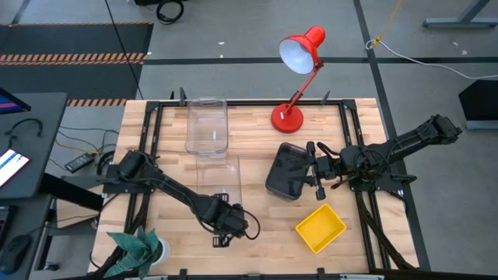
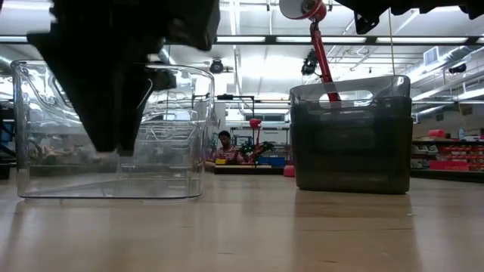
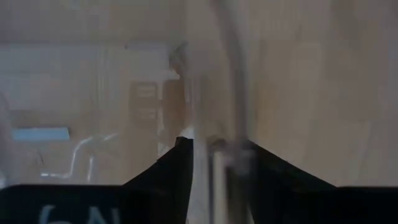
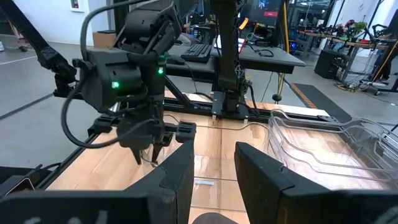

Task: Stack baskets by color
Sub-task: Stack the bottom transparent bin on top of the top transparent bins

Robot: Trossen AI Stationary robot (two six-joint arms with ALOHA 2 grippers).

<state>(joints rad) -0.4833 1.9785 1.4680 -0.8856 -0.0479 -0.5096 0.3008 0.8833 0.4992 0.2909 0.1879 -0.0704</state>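
A clear basket [image 1: 219, 177] stands on its base on the wooden table, left of centre. My left gripper [image 1: 228, 225] points down at the basket's near end and is closing on its wall. A second clear basket [image 1: 206, 124] sits behind it at the far edge. A dark grey basket [image 1: 286, 171] rests on the table right of centre, and a yellow basket [image 1: 320, 228] lies near the front right. My right gripper [image 1: 313, 167] hovers level above the grey basket's right side, open, with nothing between its fingers [image 4: 180, 174]. My left gripper has the clear basket's near end wall [image 3: 214, 124] between its two fingers, one finger inside the basket and one outside. The fingers come from above, pointing down, and reach well below the rim [image 2: 113, 143]. The basket's base stays flat on the table.
A red desk lamp [image 1: 296, 78] stands at the far edge behind the grey basket. A green plant [image 1: 136, 249] sits at the near left corner. Black frame rails run along the table's left and right sides. Bare wood shows between the clear basket and the yellow one.
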